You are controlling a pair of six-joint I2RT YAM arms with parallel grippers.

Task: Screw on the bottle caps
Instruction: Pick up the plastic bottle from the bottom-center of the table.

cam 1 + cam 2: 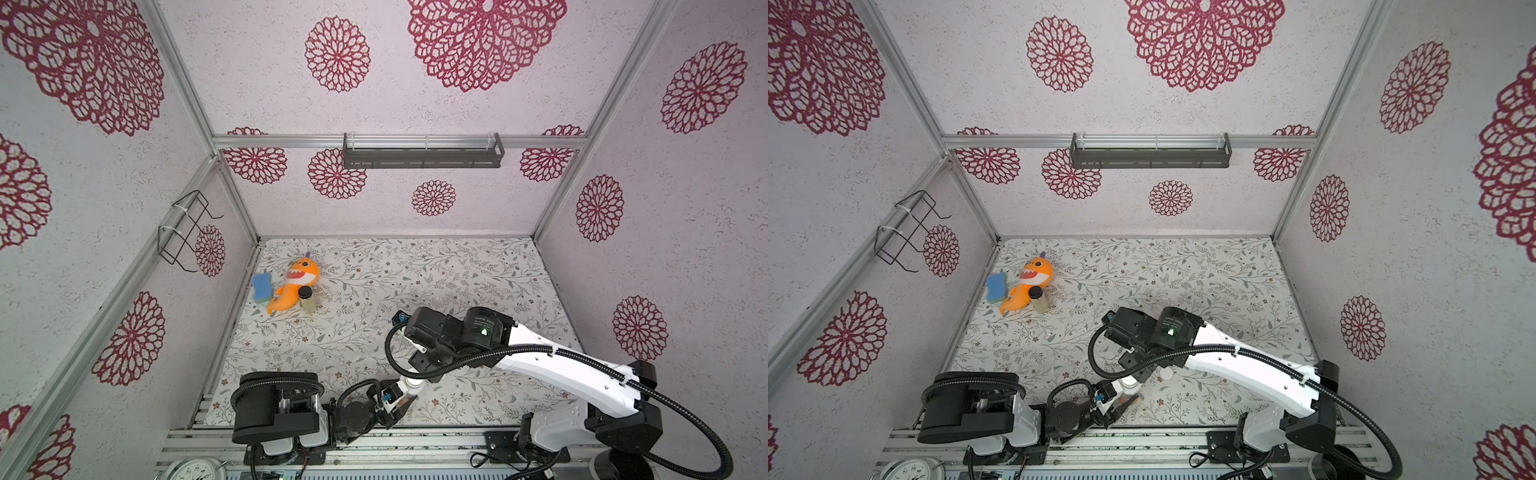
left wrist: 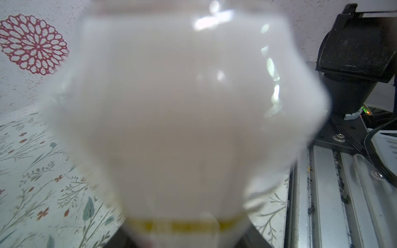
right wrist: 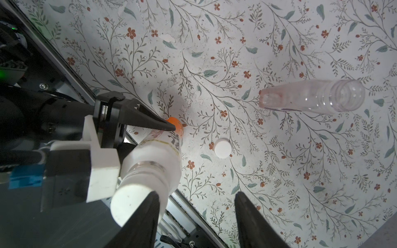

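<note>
Left jaws are clamped on the orange-based bottle (image 3: 159, 150), low on its body beside the orange base, with one left fingertip (image 3: 166, 127) showing against the label. Right jaws stand apart with nothing between them at that bottle's capped end. One right fingertip (image 3: 150, 210) crosses in front of the fitted cap (image 3: 126, 204), which sits beside the gap, not inside it.

Beneath everything lies the floral worktop (image 3: 279, 193). The orange-based bottle leans over it, neck raised; whether its base touches I cannot tell. A clear bottle (image 3: 311, 99) stands well apart from the orange-based bottle, its mouth open and bare. Smallest are the two white caps. The fitted cap sits on the orange-based bottle's neck, and the loose cap (image 3: 222, 148) lies flat near that bottle's base, apart from it.

The step in hand looks like tightening the fitted cap; how far it is threaded cannot be seen. To do it well, shift the right jaws sideways until the cap is centred between both fingertips. Then line the wrist up with the neck's axis, close on the cap's rim only, and turn. The left grip is low on a thin-looking bottle, so it may twist; firm, not crushing, pressure should serve.
</note>
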